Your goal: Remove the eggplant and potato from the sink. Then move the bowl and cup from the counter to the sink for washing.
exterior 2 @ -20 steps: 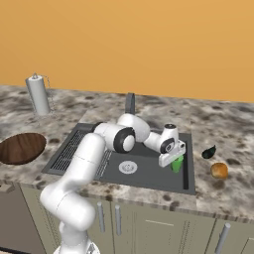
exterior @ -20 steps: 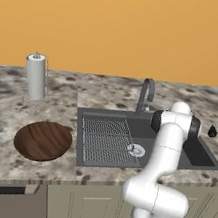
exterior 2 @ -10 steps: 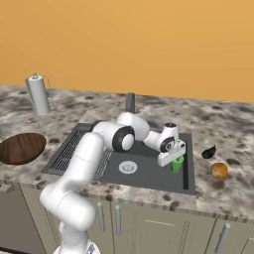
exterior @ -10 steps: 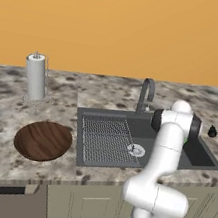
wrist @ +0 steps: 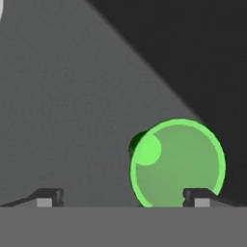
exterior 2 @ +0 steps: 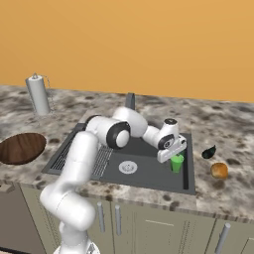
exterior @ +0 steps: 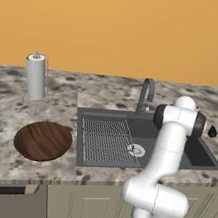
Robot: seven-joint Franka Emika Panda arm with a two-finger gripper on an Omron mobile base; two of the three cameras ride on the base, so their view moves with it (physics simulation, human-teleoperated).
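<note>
A green cup (exterior 2: 176,162) stands upright on the floor of the dark grey sink (exterior 2: 149,171), at its right end. My gripper (exterior 2: 173,154) hangs just above it, pointing down. In the hand view I look into the cup (wrist: 177,163) from above. The gripper (wrist: 123,198) is open, its fingertips (wrist: 48,195) wide apart, and the right one sits over the cup's rim. The dark eggplant (exterior 2: 209,152) and the orange potato (exterior 2: 219,170) lie on the counter right of the sink. The brown wooden bowl (exterior: 43,140) rests on the counter left of the sink (exterior: 195,151).
A curved grey faucet (exterior: 146,95) rises behind the basin, and a round silver drain (exterior 2: 127,167) lies mid-basin. A paper towel roll (exterior: 36,77) stands at the back left. My arm stretches across the sink from the left.
The hand has stayed over the green cup at the sink's right end. The cup, vegetables and bowl have not moved.
</note>
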